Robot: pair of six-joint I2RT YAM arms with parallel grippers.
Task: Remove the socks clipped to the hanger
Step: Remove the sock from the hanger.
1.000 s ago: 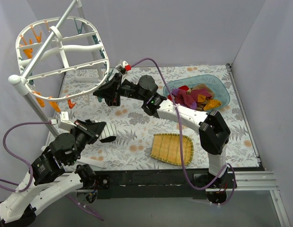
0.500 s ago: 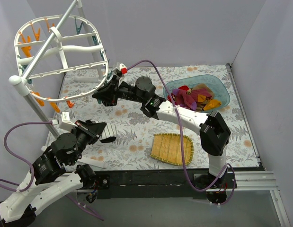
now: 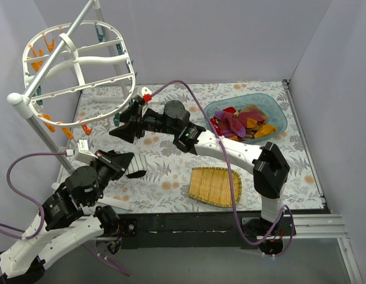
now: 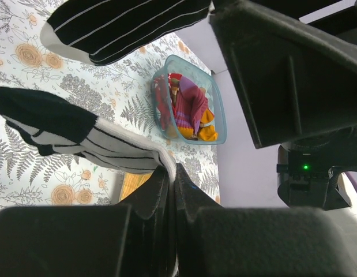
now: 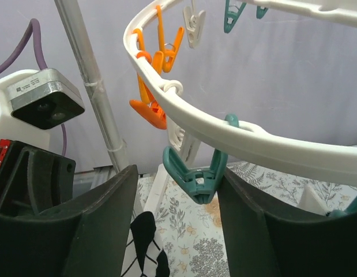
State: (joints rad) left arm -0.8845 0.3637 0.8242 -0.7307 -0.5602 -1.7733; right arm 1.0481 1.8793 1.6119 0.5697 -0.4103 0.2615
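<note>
The white oval hanger hangs at the back left with orange and teal clips along its rim. My right gripper is open just under that rim, its fingers either side of an empty teal clip, which sits close to the right finger. My left gripper is shut on a black-and-white striped sock high over the table. A second black striped sock shows beyond it. Several coloured socks lie in the blue bin.
The grey-white pole stand runs diagonally through the hanger and stands just left of my right fingers. A woven bamboo tray lies near the front edge. Walls close in the back and the right side.
My right gripper has opened and moved left and down under the hanger's near rim. The hanger has swung slightly. The left arm and its sock have not moved.
</note>
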